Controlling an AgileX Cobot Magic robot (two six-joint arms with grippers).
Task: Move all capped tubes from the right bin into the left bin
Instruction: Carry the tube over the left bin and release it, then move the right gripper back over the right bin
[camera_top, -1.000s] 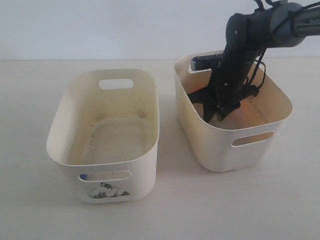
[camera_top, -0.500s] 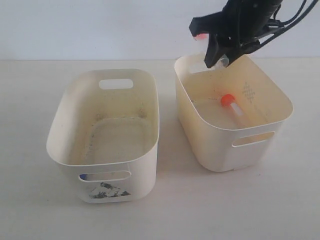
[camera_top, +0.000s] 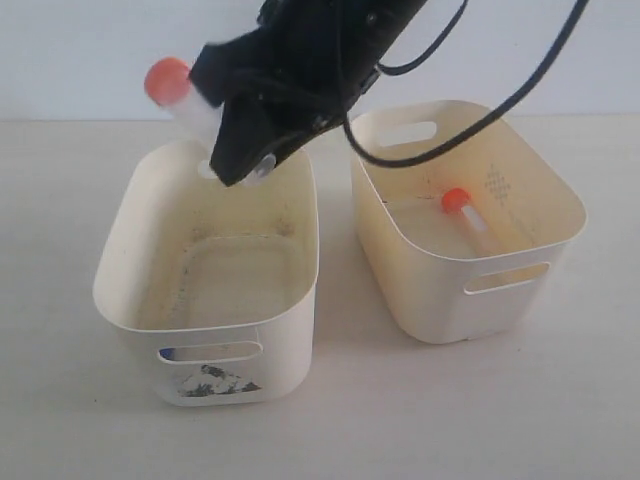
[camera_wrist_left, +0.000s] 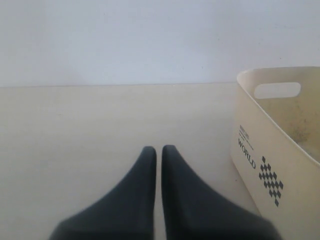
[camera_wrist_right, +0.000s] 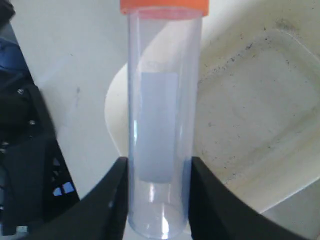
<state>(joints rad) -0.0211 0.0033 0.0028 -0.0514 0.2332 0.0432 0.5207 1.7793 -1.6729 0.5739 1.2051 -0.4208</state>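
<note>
My right gripper (camera_top: 232, 150) reaches across the middle and hangs over the far rim of the left bin (camera_top: 290, 335), the off-white one with a torn dark sticker (camera_top: 215, 382). It is shut on a clear tube (camera_top: 195, 115) whose orange cap (camera_top: 167, 80) sticks out up and to the left. In the right wrist view the tube (camera_wrist_right: 162, 125) stands between the fingers (camera_wrist_right: 112, 190), over the bin's grimy floor (camera_wrist_right: 250, 110). A second orange-capped tube (camera_top: 458, 204) lies in the yellowish right bin (camera_top: 440, 290). The blue-capped tube is not seen. My left gripper (camera_wrist_left: 158, 150) is shut on nothing.
A spot of blue (camera_top: 167, 353) shows through the left bin's front handle slot; I cannot tell what it is. The left wrist view shows a bin wall (camera_wrist_left: 270, 165) printed WORLD beside bare tabletop. Black cables (camera_top: 520, 90) hang over the right bin.
My right gripper rose out of the right bin with an orange-capped tube and swung left to above the left bin. The other orange-capped tube stayed in the right bin.
</note>
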